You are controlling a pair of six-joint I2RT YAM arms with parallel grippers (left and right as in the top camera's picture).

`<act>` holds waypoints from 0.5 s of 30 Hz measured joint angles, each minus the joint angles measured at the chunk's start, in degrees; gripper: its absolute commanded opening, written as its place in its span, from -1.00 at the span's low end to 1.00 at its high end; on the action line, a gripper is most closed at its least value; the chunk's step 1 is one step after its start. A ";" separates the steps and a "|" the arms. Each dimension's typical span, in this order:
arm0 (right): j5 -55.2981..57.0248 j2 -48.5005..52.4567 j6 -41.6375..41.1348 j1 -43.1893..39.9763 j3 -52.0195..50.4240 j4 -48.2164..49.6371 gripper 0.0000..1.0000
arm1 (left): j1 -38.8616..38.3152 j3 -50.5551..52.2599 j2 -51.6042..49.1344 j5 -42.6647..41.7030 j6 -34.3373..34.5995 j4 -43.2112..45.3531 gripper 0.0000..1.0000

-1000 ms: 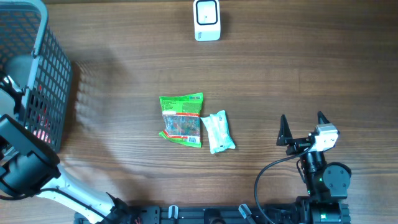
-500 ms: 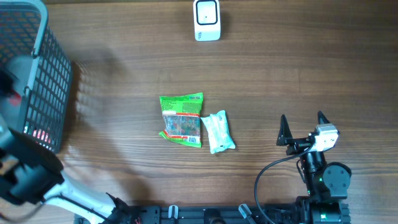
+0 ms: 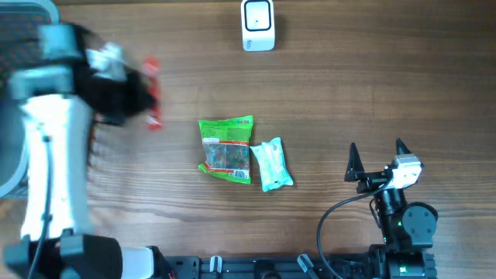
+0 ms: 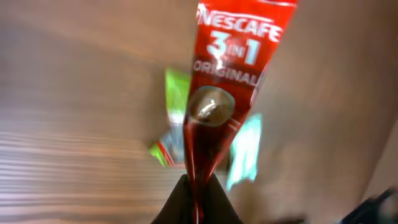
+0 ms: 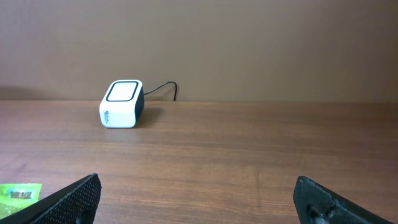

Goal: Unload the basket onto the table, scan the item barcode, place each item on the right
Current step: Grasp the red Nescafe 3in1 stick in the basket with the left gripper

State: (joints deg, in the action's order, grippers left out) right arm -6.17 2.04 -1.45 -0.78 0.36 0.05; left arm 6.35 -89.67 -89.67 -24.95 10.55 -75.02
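Note:
A red Nescafe 3-in-1 sachet (image 3: pixel 153 93) hangs over the left side of the table, pinched at one end by my left gripper (image 3: pixel 142 95), which is shut on it. In the left wrist view the sachet (image 4: pixel 230 93) stretches away from the closed fingertips (image 4: pixel 198 194), its printed front facing the camera. The white barcode scanner (image 3: pixel 257 25) stands at the far edge of the table, well away from the sachet; the right wrist view shows the scanner (image 5: pixel 122 103) too. My right gripper (image 3: pixel 379 151) rests open at the front right, nothing between its fingers (image 5: pixel 196 186).
A green snack packet (image 3: pixel 226 149) and a mint-coloured packet (image 3: pixel 272 163) lie side by side mid-table, below and to the right of the held sachet. The grey basket (image 3: pixel 27 9) stands at the far left, mostly hidden behind my blurred left arm.
My left gripper closed on the red sachet in the basket, then swung up and to the right, out over the table. The right arm has not moved.

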 measured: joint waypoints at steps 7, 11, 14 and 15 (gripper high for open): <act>0.02 -0.04 0.00 0.00 0.00 -0.04 0.99 | -18.47 32.85 -0.11 -13.84 7.06 37.05 -0.92; 0.02 -0.04 0.00 0.00 0.00 -0.04 0.99 | -23.02 38.88 -1.64 -24.13 13.40 49.51 -0.92; 0.02 -0.04 0.00 0.00 0.00 -0.04 0.99 | -22.10 39.23 -1.99 -33.53 17.29 59.74 -0.92; 0.02 -0.02 0.00 0.00 0.00 -0.04 0.99 | -21.20 39.28 -2.01 -36.57 19.74 63.28 -0.92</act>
State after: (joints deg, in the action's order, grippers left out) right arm -6.15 2.02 -1.45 -0.78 0.36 0.01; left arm -14.85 -50.39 -91.68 -61.52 30.28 -11.75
